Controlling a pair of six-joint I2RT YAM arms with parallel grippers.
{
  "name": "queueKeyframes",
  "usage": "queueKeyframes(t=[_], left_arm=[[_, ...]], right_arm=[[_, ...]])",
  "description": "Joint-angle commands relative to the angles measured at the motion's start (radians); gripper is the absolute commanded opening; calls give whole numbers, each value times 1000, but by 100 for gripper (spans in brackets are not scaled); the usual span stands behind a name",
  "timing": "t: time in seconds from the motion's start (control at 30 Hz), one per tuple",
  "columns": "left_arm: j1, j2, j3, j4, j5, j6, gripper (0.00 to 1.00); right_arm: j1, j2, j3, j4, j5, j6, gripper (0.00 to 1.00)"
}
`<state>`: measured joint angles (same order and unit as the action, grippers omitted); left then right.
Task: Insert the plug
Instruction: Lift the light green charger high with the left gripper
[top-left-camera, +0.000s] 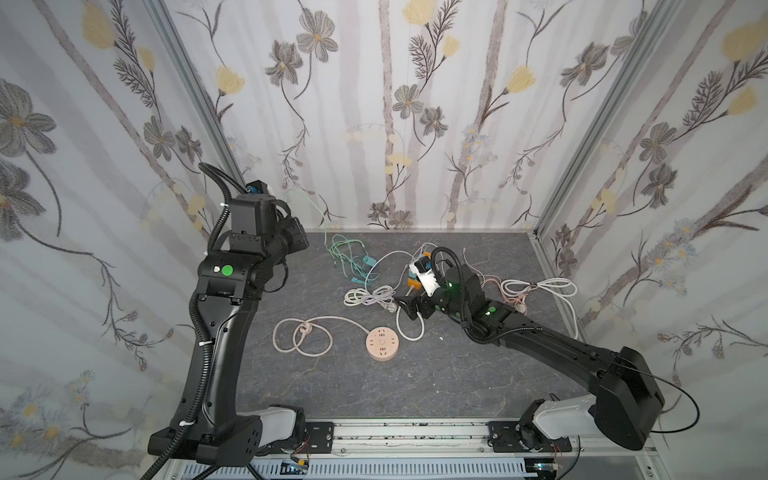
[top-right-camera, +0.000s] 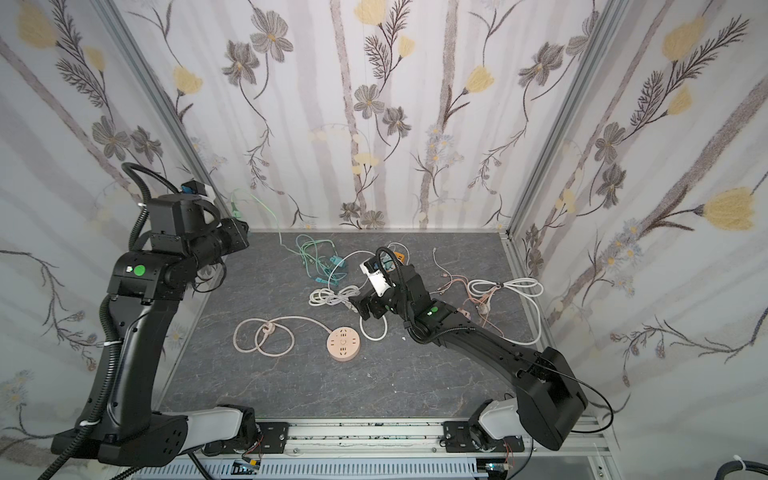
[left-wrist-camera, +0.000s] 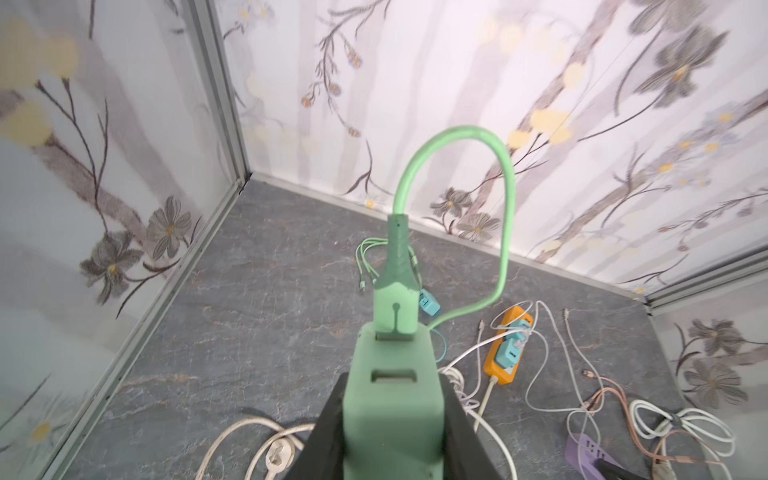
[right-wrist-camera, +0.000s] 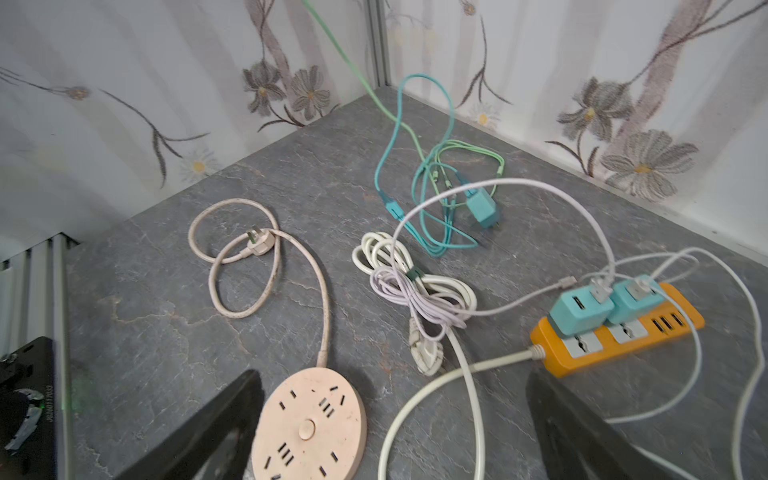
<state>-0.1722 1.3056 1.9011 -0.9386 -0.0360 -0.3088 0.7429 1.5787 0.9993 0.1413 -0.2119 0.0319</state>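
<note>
The plug is a green charger block with a green cable looping out of its front port. My left gripper is shut on its sides. In both top views that gripper is raised near the back left corner, and the green cable hangs down to the table. A round peach power strip lies mid-table. My right gripper hovers open just behind it, over a white cord. An orange power strip carries two teal chargers.
A loose teal charger sits among teal and green cables at the back. A bundled white and lilac cord lies beside the peach strip's own looped cord and plug. Pink and white cables lie at the right. A purple strip shows.
</note>
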Motion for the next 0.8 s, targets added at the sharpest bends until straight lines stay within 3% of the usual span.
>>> queueKeyframes(t=[0.0,0.17,0.33,0.43,0.6,0.77], left_arm=[[0,35,137,-68,145,1,0],[0,111,322,-62,360,-38,0],[0,169,476,-109,367,-21,0],[3,194,542,-112,433,-39,0],[3,208,553,-86,519,-85,0],[5,198,553,-93,512,-84,0]], right_arm=[[14,67,68,110,-99,-22,98],[26,138,157,143,-110,-19,98],[27,193,200,140,-105,-33,99],[27,265,282,105,-127,-54,98],[29,435,445,183,-247,-23,98],[65,642,645,217,-181,81,93]])
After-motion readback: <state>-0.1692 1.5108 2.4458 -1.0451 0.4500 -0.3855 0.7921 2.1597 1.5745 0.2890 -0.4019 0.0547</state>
